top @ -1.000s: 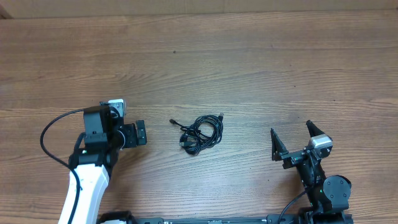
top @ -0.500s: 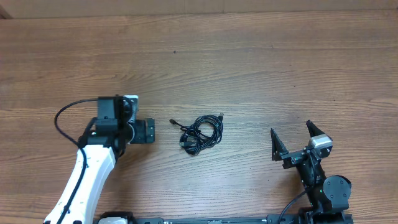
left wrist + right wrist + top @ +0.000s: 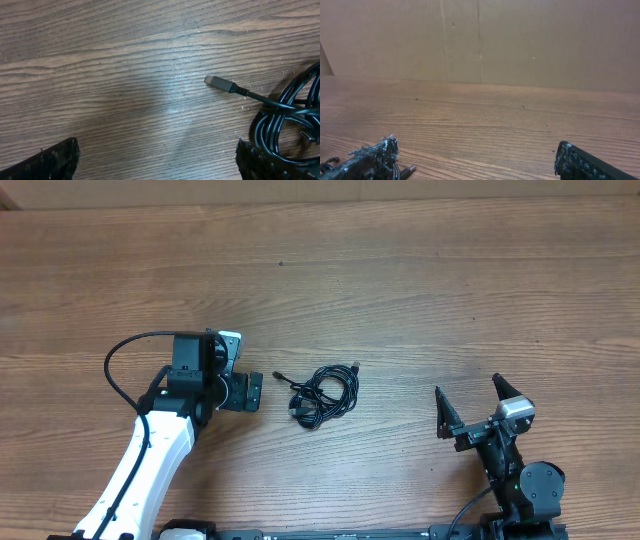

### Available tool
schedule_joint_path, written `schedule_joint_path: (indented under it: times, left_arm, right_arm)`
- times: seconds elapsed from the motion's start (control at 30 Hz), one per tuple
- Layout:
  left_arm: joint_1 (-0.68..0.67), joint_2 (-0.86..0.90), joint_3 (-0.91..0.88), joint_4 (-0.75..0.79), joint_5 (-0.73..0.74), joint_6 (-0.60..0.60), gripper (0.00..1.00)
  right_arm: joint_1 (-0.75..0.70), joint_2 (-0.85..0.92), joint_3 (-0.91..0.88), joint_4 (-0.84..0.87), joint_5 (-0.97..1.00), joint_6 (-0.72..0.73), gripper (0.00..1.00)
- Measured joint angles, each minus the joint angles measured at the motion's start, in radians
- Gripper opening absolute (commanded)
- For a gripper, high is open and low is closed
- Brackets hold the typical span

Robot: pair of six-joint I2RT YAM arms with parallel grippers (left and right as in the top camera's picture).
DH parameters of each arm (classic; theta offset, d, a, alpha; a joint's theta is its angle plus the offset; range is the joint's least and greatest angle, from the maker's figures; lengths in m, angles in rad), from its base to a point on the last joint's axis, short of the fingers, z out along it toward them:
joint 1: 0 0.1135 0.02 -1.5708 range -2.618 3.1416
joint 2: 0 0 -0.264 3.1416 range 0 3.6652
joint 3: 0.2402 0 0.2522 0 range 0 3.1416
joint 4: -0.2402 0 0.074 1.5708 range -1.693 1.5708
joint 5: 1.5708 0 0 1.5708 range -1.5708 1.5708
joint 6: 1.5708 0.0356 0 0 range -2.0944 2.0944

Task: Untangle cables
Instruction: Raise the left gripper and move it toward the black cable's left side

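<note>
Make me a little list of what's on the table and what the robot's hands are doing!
table: brown wood
cables: one small black tangled bundle, mid-table
loose plug: sticks out of the bundle toward the left hand
left hand: open, just beside the bundle, holding nothing
right hand: open, farther off on the other side, holding nothing
untangling: not started

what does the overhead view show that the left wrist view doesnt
Only overhead: the whole bundle of cables and the right gripper, open, well off to the bundle's right. Only left wrist: a close look at the plug end, lying flat on the wood outside the loops. Both: the wooden table, the bundle's left side, and the open left gripper.
</note>
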Motion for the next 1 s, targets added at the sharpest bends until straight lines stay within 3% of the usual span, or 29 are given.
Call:
schedule_joint_path:
  times: [0.77, 1.0]
  left_arm:
    - [0.000, 0.000, 0.000, 0.005, 0.000, 0.002, 0.99]
    - [0.000, 0.000, 0.000, 0.004, 0.003, -0.077, 0.99]
  right_arm:
    - [0.000, 0.000, 0.000, 0.000, 0.000, 0.000, 1.00]
    - [0.000, 0.000, 0.000, 0.001, 0.000, 0.000, 1.00]
